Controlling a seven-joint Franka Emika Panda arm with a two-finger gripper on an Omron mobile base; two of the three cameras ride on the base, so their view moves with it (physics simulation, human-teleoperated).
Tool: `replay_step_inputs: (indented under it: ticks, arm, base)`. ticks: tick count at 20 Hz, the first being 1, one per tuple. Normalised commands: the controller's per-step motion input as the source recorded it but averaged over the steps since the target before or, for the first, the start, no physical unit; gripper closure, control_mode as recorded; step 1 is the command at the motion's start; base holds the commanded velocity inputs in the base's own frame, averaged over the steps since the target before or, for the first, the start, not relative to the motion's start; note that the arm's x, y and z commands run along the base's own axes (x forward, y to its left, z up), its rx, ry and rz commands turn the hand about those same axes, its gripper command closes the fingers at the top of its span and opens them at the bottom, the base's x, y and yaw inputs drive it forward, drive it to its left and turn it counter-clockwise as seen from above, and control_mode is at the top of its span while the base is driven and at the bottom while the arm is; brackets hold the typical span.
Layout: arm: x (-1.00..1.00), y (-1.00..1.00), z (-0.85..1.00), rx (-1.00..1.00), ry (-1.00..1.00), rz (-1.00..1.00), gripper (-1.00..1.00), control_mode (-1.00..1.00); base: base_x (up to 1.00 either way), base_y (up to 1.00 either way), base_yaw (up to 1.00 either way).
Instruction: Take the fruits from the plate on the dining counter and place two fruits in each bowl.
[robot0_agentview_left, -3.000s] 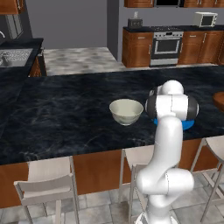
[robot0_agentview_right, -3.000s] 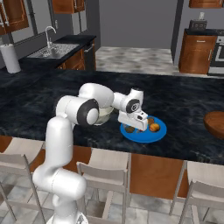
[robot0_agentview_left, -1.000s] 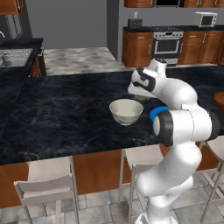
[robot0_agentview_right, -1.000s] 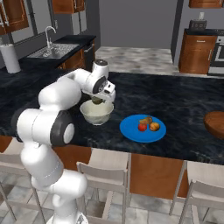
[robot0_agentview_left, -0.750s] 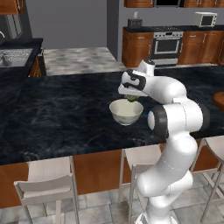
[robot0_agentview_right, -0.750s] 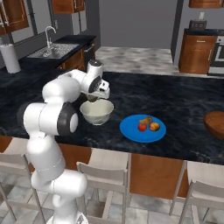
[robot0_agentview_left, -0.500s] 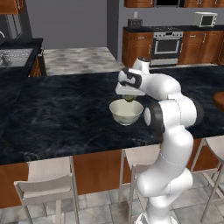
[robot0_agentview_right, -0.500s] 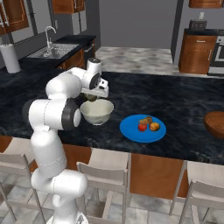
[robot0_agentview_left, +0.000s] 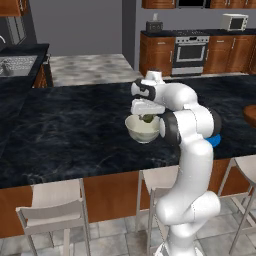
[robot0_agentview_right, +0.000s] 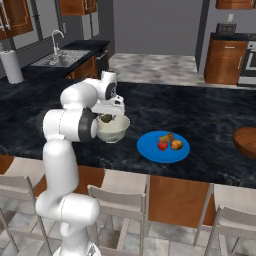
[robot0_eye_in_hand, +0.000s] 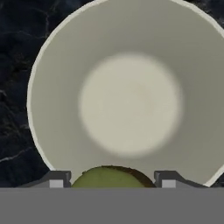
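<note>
You had the gripper clamped on the dark green fruit, directly above the bowl, whose floor was bare.

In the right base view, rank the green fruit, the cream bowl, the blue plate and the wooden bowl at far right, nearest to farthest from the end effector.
1. Green fruit, between the fingers of the end effector.
2. Cream bowl, directly beneath.
3. Blue plate, to the right on the counter.
4. Wooden bowl, at the far right edge.
</note>
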Motion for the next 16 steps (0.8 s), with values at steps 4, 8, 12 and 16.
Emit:
replay_step_inputs:
  ticks: [4,8,12,16]
  arm:
    - [0.00,0.04,-0.29,-0.01,0.02,0.09,1.00,-1.00]
    - [0.04,0.13,-0.29,0.00,0.00,0.07,1.00,-1.00]
    - [0.40,0.01,-0.26,0.00,0.00,0.08,1.00,-1.00]
    - [0.11,0.00,0.00,0.00,0.00,0.04,1.00,-1.00]
  base:
    - [0.00,0.00,0.00]
    - [0.00,0.00,0.00]
    - [0.00,0.00,0.00]
    - [0.00,0.00,0.00]
